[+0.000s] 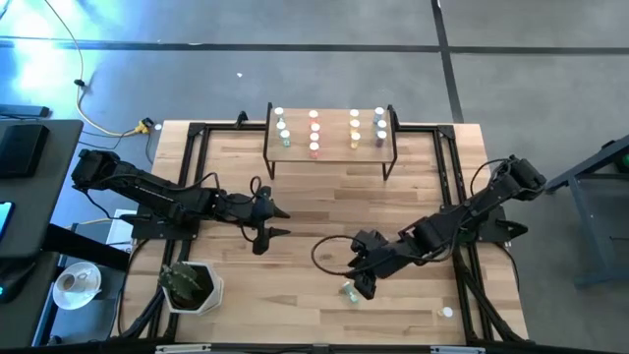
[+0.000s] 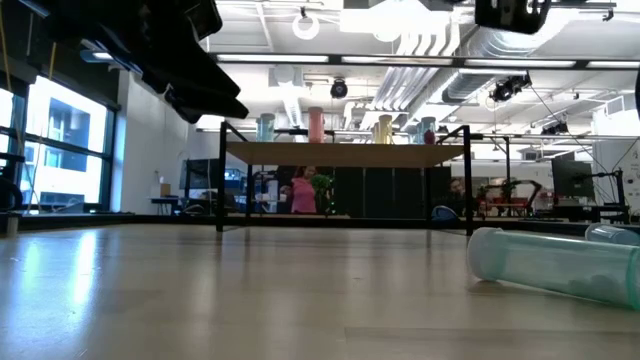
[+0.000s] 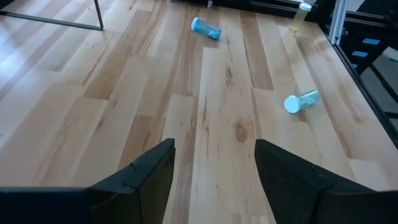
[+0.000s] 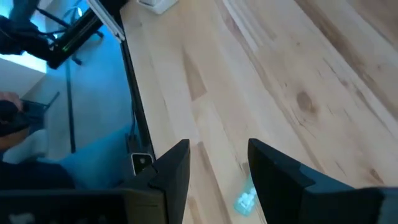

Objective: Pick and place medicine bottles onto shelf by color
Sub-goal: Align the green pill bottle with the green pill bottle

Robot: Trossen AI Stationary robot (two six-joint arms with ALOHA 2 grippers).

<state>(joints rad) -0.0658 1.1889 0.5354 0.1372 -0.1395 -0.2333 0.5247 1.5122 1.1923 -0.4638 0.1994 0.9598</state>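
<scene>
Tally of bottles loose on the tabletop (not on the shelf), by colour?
teal bottles, lying on their sides: 2
yellow bottle, upright near the table corner: 1
Total: 3

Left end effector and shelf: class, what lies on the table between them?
Nothing: the high view shows only bare wood between the left end effector and the shelf.

teal bottle (image 4: 246,200): half hidden behind fingers | shelf bottles (image 1: 314,131): labels unreadable
</scene>
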